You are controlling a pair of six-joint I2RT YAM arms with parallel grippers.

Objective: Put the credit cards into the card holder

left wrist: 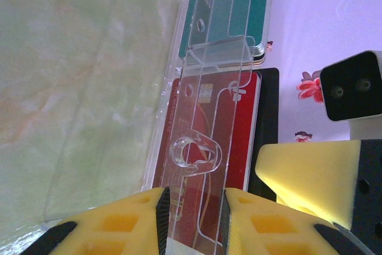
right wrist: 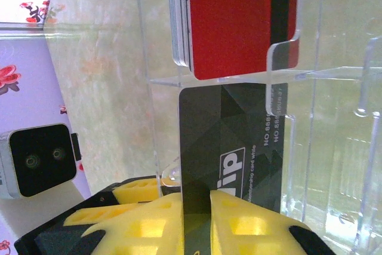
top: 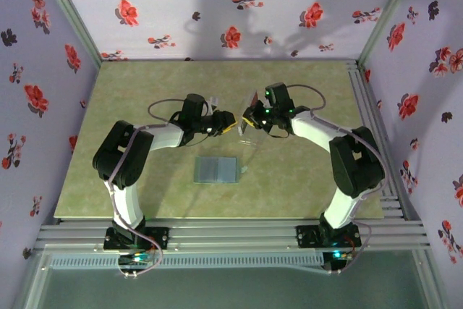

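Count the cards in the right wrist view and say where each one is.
2 show their faces: a black card in front of the right tool, and a red card slotted in the clear stand beyond. Edges behind the red one suggest more, hidden.

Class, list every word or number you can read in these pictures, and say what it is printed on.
"ip", boxed: black card; beginning hidden.
"NO 88", twice: same card; further digits blurred.
Small print beside the box: too blurred to read.
Red card: nothing legible.
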